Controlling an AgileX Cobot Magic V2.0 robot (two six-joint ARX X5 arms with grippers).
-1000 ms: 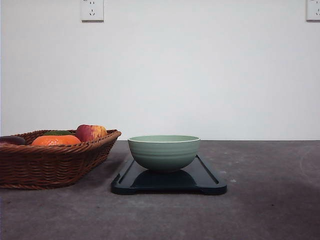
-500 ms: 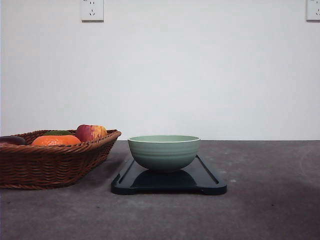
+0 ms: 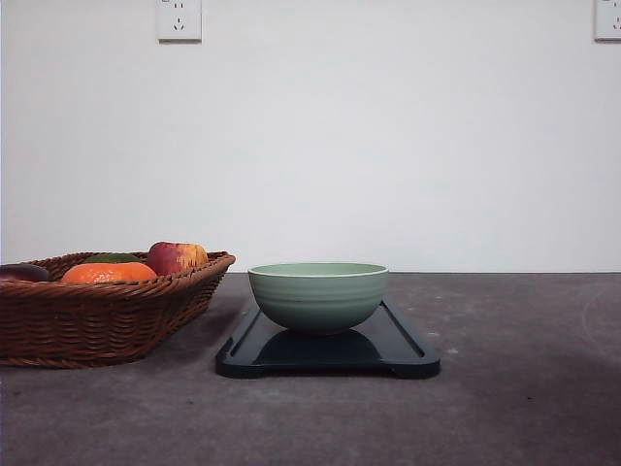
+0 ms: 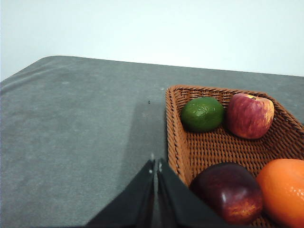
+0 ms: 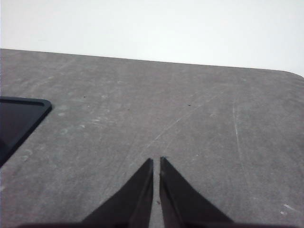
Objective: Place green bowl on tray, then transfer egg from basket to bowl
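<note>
The green bowl [image 3: 318, 295] stands upright on the dark tray [image 3: 408, 351] at the middle of the table. The wicker basket [image 3: 92, 313] sits to its left, holding fruit. The egg is hidden from view. In the left wrist view, my left gripper [image 4: 155, 165] is shut and empty, its tips just outside the basket [image 4: 174, 130] rim. In the right wrist view, my right gripper [image 5: 156, 161] is shut and empty above bare table, with a corner of the tray [image 5: 19, 121] off to one side.
The basket holds a red-yellow apple [image 4: 250, 115], a green lime [image 4: 203, 114], a dark red fruit [image 4: 228, 192] and an orange [image 4: 283, 190]. Grey tabletop [image 3: 514, 320] stretches right of the tray. A white wall rises behind.
</note>
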